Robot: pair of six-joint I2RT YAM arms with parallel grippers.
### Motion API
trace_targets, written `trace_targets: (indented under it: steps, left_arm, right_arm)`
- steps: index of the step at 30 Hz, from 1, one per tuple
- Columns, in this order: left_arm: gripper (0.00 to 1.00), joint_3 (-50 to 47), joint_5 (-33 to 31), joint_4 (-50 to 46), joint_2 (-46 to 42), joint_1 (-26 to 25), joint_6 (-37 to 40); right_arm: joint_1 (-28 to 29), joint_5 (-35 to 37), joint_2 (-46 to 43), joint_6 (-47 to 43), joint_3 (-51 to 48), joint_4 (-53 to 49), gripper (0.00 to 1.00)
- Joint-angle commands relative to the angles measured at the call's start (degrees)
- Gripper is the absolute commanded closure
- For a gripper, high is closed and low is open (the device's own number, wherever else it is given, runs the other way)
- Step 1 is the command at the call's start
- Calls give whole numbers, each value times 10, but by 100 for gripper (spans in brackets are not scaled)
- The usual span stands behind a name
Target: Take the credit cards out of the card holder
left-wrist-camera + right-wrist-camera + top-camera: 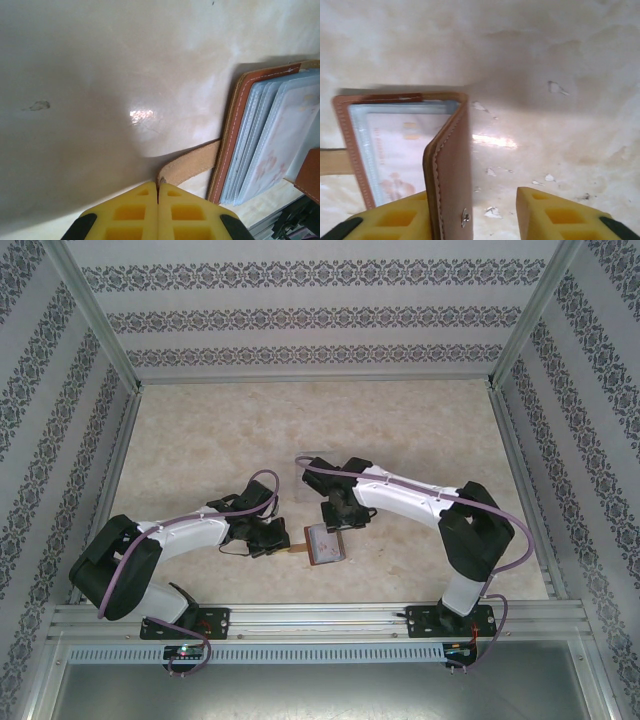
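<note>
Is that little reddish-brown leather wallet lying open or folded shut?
Partly open: one wallet flap stands raised inside the open right gripper, baring a pale card inside.

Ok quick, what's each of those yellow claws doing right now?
Left gripper: closed, pinching the strap of the card holder.
Right gripper: open, straddling the raised flap, not clamped on it.

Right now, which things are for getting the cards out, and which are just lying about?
For the job: reddish-brown leather card holder; pale pink-lilac plastic credit cards in its pockets; its tan strap tab, in the left gripper.
Just there: beige marbled table; small white flecks on it.
</note>
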Motion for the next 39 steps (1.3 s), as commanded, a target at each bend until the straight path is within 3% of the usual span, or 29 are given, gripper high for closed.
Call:
trace_targets:
  steps: [1, 12, 17, 27, 33, 39]
  left_arm:
    - [95, 17, -17, -29, -7, 4, 1]
    - [95, 37, -36, -52, 2, 10, 17]
    - [95, 72, -66, -102, 10, 26, 49]
    - [90, 95, -55, -144, 28, 85, 105]
    - [76, 134, -86, -202, 3, 94, 128]
    - [75, 176, -88, -238, -13, 90, 127]
  right_arm:
    - [-9, 11, -19, -9, -16, -17, 64]
    - [-31, -44, -52, -5, -69, 72, 89]
    - [-44, -84, -70, 7, -99, 140, 90]
    - [-52, -153, -63, 60, -147, 275, 90]
    - [-52, -153, -73, 77, -153, 297, 90]
    - [-52, -153, -83, 86, -154, 302, 90]
